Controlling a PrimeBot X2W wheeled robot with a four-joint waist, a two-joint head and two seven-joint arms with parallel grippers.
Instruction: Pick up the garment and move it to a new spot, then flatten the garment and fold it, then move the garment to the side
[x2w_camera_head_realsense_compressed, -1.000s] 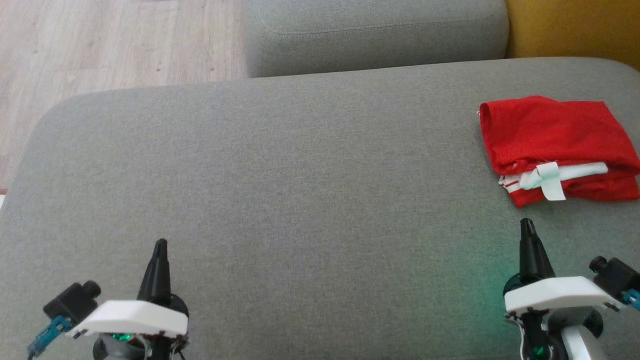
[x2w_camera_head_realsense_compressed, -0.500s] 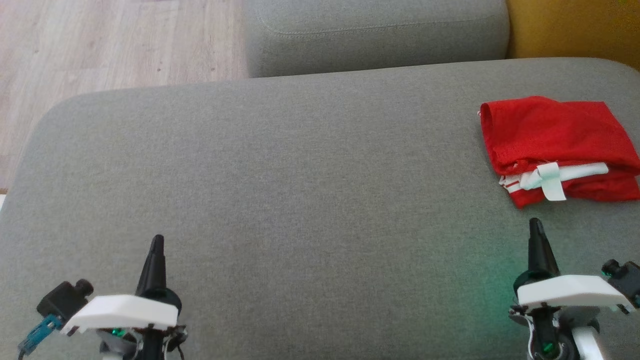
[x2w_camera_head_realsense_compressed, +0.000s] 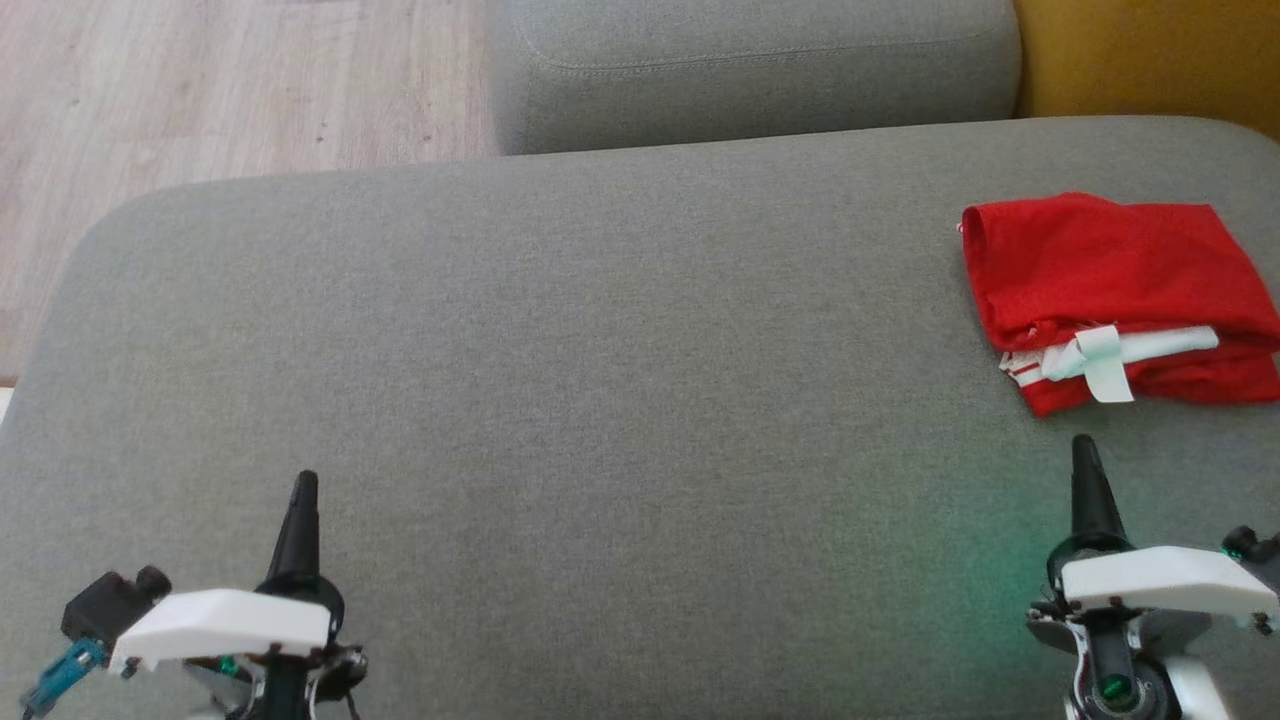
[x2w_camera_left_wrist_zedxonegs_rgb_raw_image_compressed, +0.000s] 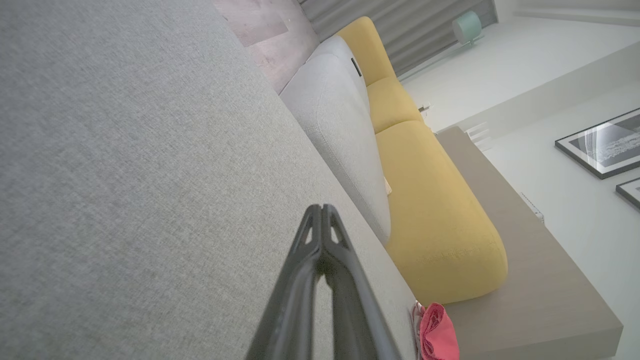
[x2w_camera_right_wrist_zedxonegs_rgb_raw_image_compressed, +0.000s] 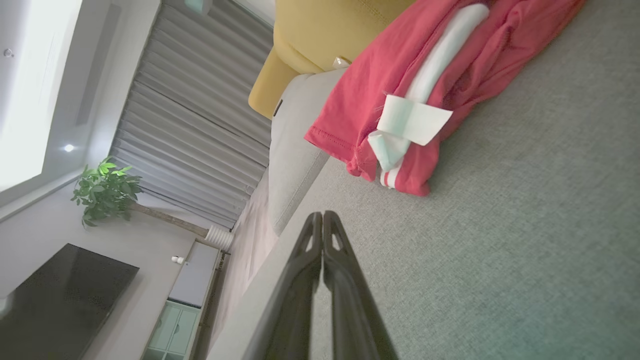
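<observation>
A folded red fabric garment (x2w_camera_head_realsense_compressed: 1110, 265), with a white band and a white tag (x2w_camera_head_realsense_compressed: 1100, 365) along its near edge, is seen lying on the wide grey upholstered sofa seat (x2w_camera_head_realsense_compressed: 600, 380). It is placed at the seat's far right, close to the right edge of the head view. It is gathered into a rough rectangle, and the tag is turned out toward the robot.

The right gripper (x2w_camera_head_realsense_compressed: 1084, 445) is held just short of the garment's near edge, not touching it. Its two dark fingers are pressed together with nothing between them. In the right wrist view the closed fingertips are pointed toward the garment's hemmed corner, with bare grey fabric left between.

The left gripper (x2w_camera_head_realsense_compressed: 304, 482) is positioned well apart from the garment, over the seat's near left part — its fingers are likewise brought together and nothing is held.

Beyond the seat a second grey cushion (x2w_camera_head_realsense_compressed: 750, 70), a mustard-yellow cushion (x2w_camera_head_realsense_compressed: 1140, 50) and a pale wooden floor (x2w_camera_head_realsense_compressed: 200, 90) are seen.
</observation>
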